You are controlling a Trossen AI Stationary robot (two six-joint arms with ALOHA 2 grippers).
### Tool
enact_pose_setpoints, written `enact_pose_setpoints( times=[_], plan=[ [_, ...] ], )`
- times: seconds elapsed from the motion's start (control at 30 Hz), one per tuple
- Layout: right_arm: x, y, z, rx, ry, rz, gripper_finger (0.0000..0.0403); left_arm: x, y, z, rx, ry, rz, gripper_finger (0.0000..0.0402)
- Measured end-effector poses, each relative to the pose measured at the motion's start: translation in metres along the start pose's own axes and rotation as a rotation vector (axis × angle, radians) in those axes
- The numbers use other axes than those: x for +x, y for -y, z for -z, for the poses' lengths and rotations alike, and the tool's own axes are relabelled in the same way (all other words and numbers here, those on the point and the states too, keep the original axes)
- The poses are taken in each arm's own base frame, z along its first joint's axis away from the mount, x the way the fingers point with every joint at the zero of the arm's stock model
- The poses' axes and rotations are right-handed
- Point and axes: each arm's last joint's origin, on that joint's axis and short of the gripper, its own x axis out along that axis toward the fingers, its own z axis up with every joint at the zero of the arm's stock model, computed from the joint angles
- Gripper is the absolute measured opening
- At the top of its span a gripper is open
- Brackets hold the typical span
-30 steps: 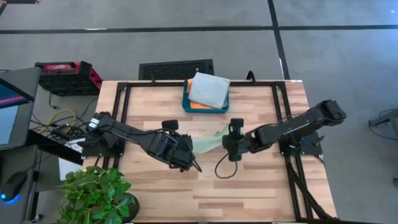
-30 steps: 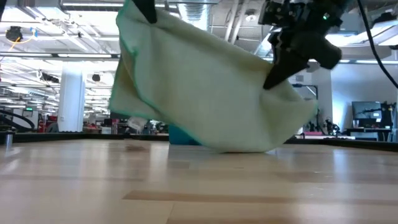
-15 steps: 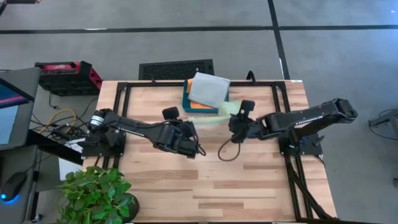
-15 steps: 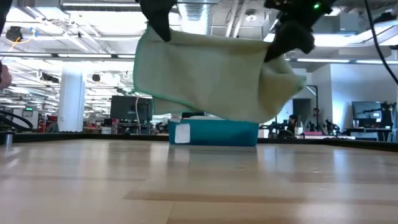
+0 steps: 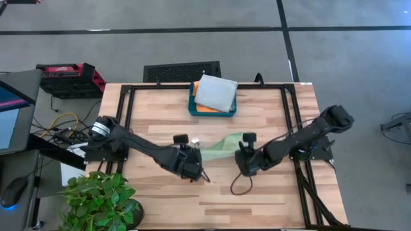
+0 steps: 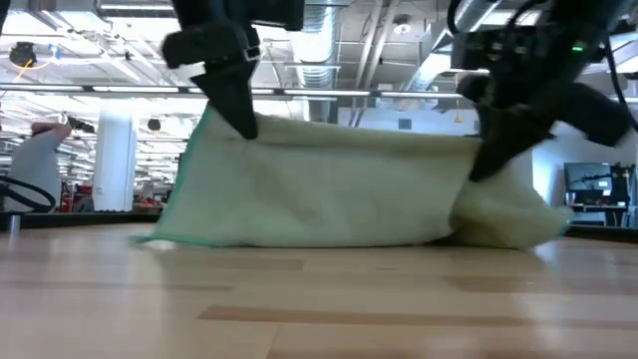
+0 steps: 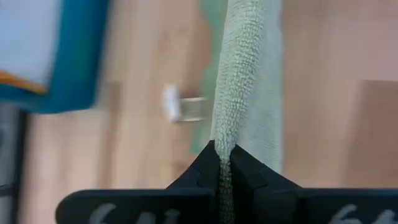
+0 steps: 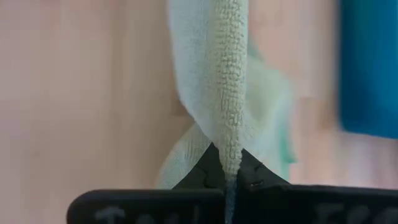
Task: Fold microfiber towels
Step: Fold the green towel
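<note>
A light green microfiber towel (image 5: 221, 144) (image 6: 329, 189) hangs stretched between my two grippers over the middle of the table, and its lower edge rests on the wood. My left gripper (image 5: 196, 168) (image 6: 239, 125) is shut on one upper corner, my right gripper (image 5: 244, 160) (image 6: 488, 165) on the other. A pale grey towel (image 5: 216, 92) lies folded on an orange one (image 5: 196, 86) in the teal tray (image 5: 192, 110) at the far edge. My left gripper pinches the towel's upper edge (image 7: 224, 142) between its two fingers at the corner, slanting down from above. The cloth runs taut toward the other gripper; below, it drapes onto the table. My right gripper pinches the opposite corner of the upper edge (image 8: 229, 155) between its two fingers, slanting down from above. A slack bunch of cloth (image 6: 508, 214) sags below it onto the table.
A black frame rail (image 5: 128, 122) runs along each side of the table. A potted plant (image 5: 99, 199) stands at the near left corner. Bare wood lies between the towel and the near edge.
Both grippers swung up and toward the far edge, lifting the towel clear of the table. They then came down and back toward the near edge. The towel's lower edge now lies on the wood, with the upper edge drawn taut between them.
</note>
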Motion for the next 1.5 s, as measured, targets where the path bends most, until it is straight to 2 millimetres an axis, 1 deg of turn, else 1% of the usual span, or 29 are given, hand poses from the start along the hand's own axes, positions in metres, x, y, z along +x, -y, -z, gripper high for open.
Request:
enact_pose_setpoints(
  times=[0.17,0.3,0.47,0.63,1.0,1.2,1.33,1.4,1.5],
  plan=[
    [0.001,-0.026,0.004,-0.022,-0.020,-0.085,0.0008,-0.001,0.024,0.009,-0.012,0.050,0.092,0.0000],
    [0.000,-0.041,0.006,-0.049,-0.009,-0.130,0.0010,-0.004,0.042,0.015,-0.001,0.092,0.168,0.0000],
    [0.002,-0.053,0.006,-0.062,-0.012,-0.194,0.0012,-0.001,0.059,0.026,-0.012,0.120,0.240,0.0000],
    [0.003,-0.057,0.004,-0.052,-0.007,-0.264,0.0012,0.006,0.070,0.036,-0.029,0.135,0.295,0.0000],
    [0.005,-0.058,0.005,-0.049,-0.028,-0.307,0.0063,0.017,0.075,0.050,-0.027,0.072,0.354,0.0000],
    [0.005,-0.055,0.004,-0.057,-0.039,-0.294,0.0117,0.019,0.075,0.051,-0.035,0.066,0.361,0.0000],
    [-0.005,-0.051,-0.004,-0.018,-0.080,-0.285,0.0150,0.019,0.075,0.051,-0.039,0.065,0.361,0.0000],
    [-0.011,-0.049,-0.009,-0.031,-0.094,-0.283,0.0162,0.019,0.075,0.051,-0.042,0.058,0.359,0.0000],
    [-0.025,-0.046,-0.015,-0.041,-0.083,-0.283,0.0174,0.019,0.074,0.052,-0.053,0.045,0.353,0.0000]
  ],
)
